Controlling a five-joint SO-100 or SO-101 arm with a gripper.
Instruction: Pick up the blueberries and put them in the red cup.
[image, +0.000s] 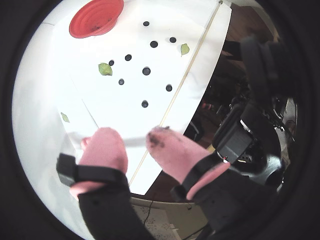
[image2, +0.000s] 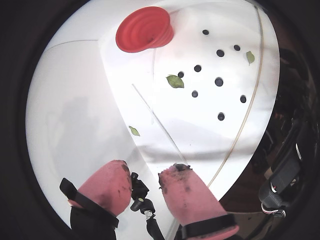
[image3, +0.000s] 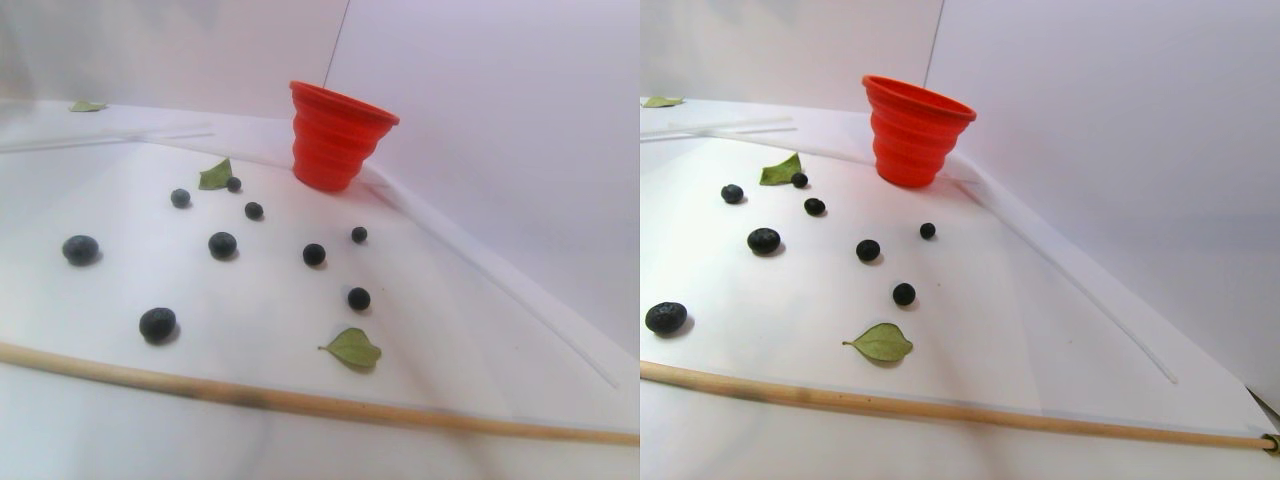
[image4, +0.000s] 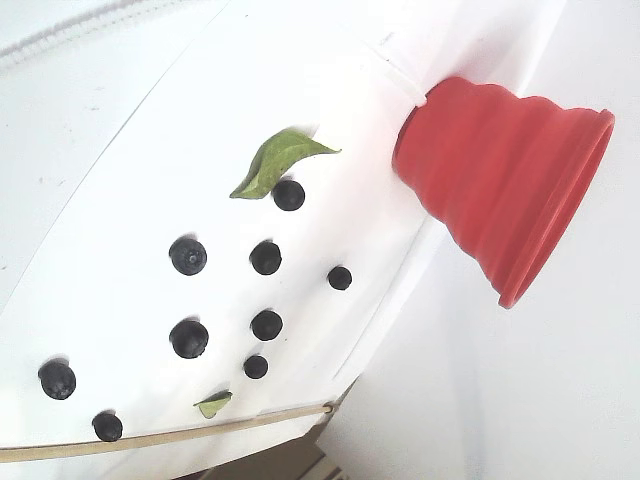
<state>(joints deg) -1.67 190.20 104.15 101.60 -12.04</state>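
White sheet-covered tabletop (image: 125, 107), flat and brightly lit, bearing all loose items. Large red ribbed silicone-like cup (image3: 335, 140) with stepped tapering walls and thick wide rim, upright at the far edge of the sheet in the stereo pair view; same cup (image: 96, 17) at top left in a wrist view, interior open to the camera, with a few dark specks inside. Gripper (image: 135, 140) with two pink padded fingers (image: 102, 150), dark-smudged at the tips, spread apart with nothing between them, hovering above the sheet edge well apart from the cup, on the far side of the berries from it. Thin wooden dowel (image3: 300, 402) lying along the sheet border opposite the cup. Green leaves: one (image4: 275, 160) nearest the cup, touching or just beside a berry; one (image3: 352, 348) close to the dowel; a third small one (image2: 134, 131) off to the side between gripper and cup. Small round dark blue-black blueberries (image4: 265, 257), nine countable in the fixed view, scattered singly over the sheet between cup and dowel, none touching another, none held.
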